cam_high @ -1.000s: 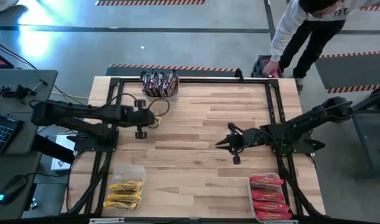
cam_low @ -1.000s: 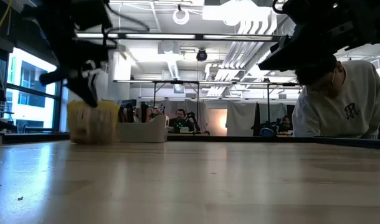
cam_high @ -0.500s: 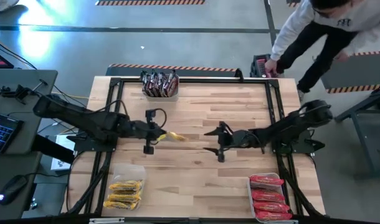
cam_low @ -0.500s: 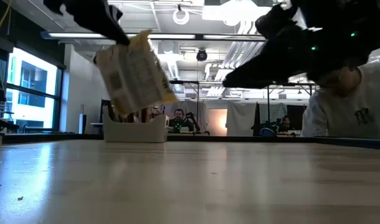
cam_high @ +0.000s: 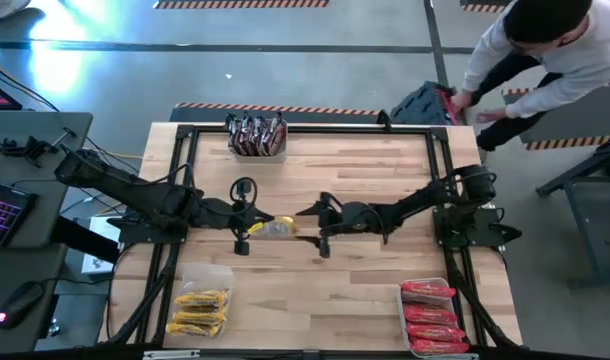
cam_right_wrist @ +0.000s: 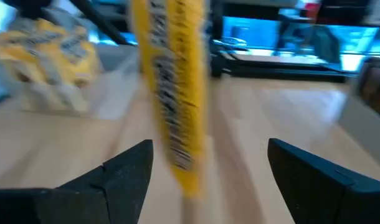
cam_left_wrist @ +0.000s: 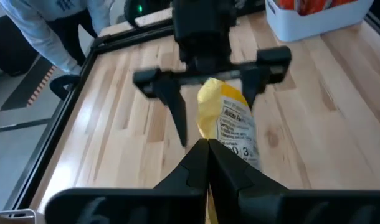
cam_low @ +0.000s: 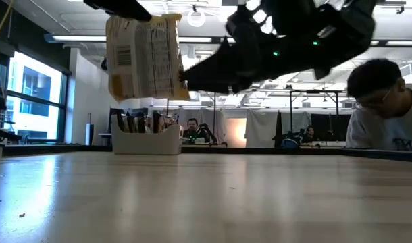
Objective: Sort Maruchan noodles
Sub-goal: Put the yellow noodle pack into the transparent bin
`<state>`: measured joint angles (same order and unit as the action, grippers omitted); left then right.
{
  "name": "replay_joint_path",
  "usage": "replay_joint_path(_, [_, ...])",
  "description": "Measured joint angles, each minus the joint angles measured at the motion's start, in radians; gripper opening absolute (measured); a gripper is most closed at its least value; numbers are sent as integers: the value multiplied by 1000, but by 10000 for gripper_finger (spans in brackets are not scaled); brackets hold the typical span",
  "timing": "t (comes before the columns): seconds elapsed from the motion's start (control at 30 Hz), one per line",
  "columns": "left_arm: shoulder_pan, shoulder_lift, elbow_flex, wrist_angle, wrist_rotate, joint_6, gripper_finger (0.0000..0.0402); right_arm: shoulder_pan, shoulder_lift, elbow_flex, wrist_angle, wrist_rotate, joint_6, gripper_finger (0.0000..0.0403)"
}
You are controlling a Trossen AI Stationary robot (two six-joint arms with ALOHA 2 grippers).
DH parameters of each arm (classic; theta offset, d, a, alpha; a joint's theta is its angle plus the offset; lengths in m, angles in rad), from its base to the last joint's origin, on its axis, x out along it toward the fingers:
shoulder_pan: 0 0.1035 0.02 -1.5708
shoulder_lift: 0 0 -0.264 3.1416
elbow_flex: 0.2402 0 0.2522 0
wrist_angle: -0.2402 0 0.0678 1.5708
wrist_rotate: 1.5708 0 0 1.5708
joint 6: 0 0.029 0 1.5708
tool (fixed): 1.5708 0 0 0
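A yellow noodle packet (cam_high: 273,228) hangs in the air over the middle of the table (cam_high: 365,170), well clear of the wood, pinched at one end by the left gripper (cam_high: 253,223), whose fingers are clamped tight on it. Near the table's front left corner a clear bin (cam_high: 200,300) holds more yellow packets (cam_high: 199,312). At the back edge another bin (cam_high: 257,138) holds the dark packets (cam_high: 255,132). Just right of the hanging packet, the right gripper (cam_high: 312,226) faces it with its jaws spread wide, one finger on each side of the packet's free end, not gripping it. At the front right corner a third bin (cam_high: 432,318) holds red packets (cam_high: 429,316). Beyond the far right corner a person (cam_high: 545,50) bends over a dark case (cam_high: 423,103).
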<state>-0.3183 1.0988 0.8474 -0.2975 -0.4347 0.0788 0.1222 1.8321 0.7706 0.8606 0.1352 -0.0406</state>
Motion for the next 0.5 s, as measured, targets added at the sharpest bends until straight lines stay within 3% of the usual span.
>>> replay_joint_path(0.07, [0,0,0,12,0,-3,0,-6,27,39,-2,-61,16,300])
replay_joint_path(0.17, [0,0,0,17,0,-16,0,-6,57,81,-6,-73,34,300])
replay_joint_path(0.5, [-29,0,0,65,-20,-11,0,-11,150,148,3,-12,39,292])
